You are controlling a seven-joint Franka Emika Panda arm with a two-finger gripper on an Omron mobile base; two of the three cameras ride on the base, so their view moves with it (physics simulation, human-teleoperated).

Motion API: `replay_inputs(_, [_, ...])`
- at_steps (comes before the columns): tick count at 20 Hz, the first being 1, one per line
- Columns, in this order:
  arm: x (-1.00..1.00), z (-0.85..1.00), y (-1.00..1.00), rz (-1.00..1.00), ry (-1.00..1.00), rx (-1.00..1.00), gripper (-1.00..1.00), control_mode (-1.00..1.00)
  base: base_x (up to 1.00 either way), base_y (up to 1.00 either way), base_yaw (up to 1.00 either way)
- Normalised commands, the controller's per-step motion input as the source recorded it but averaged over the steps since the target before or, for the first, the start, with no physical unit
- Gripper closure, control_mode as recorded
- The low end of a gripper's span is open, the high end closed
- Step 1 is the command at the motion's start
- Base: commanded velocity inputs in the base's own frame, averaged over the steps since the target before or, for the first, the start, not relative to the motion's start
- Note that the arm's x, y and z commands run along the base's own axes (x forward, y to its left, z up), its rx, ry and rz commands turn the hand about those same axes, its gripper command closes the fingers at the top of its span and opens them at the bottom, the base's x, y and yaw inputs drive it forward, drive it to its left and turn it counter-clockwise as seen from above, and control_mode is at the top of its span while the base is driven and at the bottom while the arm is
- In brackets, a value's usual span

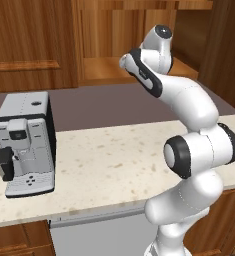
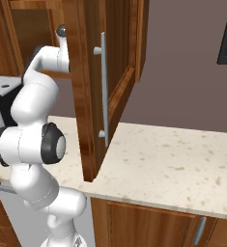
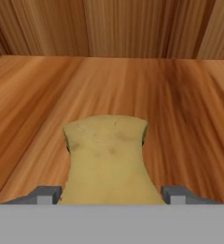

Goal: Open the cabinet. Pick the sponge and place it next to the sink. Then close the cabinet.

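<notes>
While the white robot arm point(image 1: 189, 115) reaches up into the reddish-brown wooden wall cabinet point(image 2: 88, 91), the yellowish-olive flat sponge point(image 3: 106, 159) lies on the lighter wood shelf point(image 3: 180, 109) inside, close under the hand camera. Tool point(image 3: 108, 194) sits around the sponge's near end, one grey fingertip point(image 3: 45, 194) at each side; jaws spread about sponge-wide, cannot tell if they pinch it or just flank it. Cabinet door stands swung open, edge-on toward the right base camera, long vertical silver bar handle point(image 2: 104, 89) on it. Silver and black coffee machine point(image 1: 25, 142) stands at left on the speckled beige tabletop point(image 1: 114, 165).
</notes>
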Motion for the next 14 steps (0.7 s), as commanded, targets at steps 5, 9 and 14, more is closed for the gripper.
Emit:
replay_inputs(5, [-0.07,0.00,0.00,0.00,0.00,0.00,1.00,-1.00,0.00,0.00,0.00])
replay_inputs(9, [-0.78,0.03,0.00,0.01,-0.04,0.00,1.00,-1.00,0.00,0.00,0.00])
replay_inputs(14, [-1.00,0.13,0.00,0.00,-0.04,0.00,1.00,-1.00,0.00,0.00,0.00])
